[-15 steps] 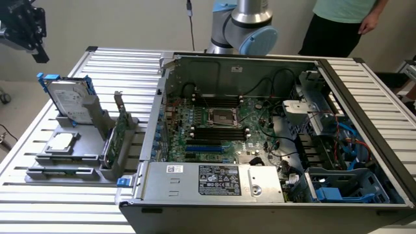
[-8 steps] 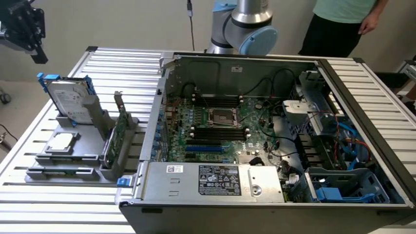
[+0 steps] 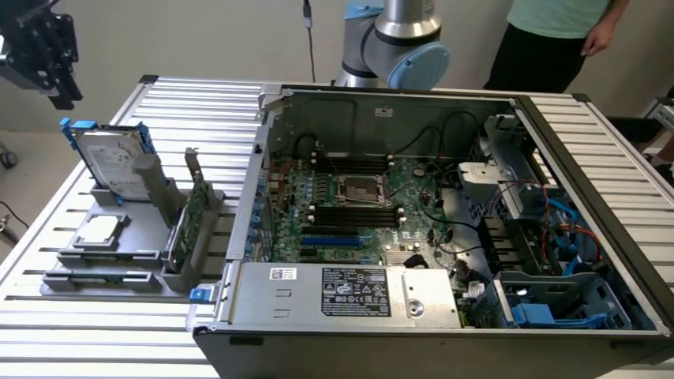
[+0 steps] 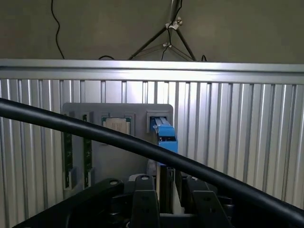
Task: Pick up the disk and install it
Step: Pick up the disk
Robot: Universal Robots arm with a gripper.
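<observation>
At the edge of the ribbed aluminium table [image 3: 200, 103] on the exterior view's left, a grey plastic holder block [image 3: 79, 257] carries the disk [image 3: 110, 162], a flat silver-grey hard drive with a white label in a blue plastic carrier. The disk stands upright in a slot at the block's far end. The black hand [image 3: 61, 96] hangs above it toward the table's far corner, only a small gap from it, with nothing in its grip. Also on the block are a small square silver chip [image 3: 100, 230] and a thin green circuit card [image 3: 179, 229] set on edge. Just beside the block stands a large open black computer case [image 3: 421, 205]. The grey-and-blue arm [image 3: 395, 39] rises behind the case, and a person in a green shirt [image 3: 558, 24] stands by the far edge.

In the wrist view the hand [image 4: 171, 185] looks down on the disk [image 4: 164, 135], seen edge-on. Its two black fingers [image 4: 142, 199] stand moderately apart and grip nothing. A thick black cable [image 4: 95, 133] crosses in front of the holder block [image 4: 114, 164], close by the chip [image 4: 116, 124]. Beyond the table's edge stands a tripod [image 4: 171, 33].
</observation>
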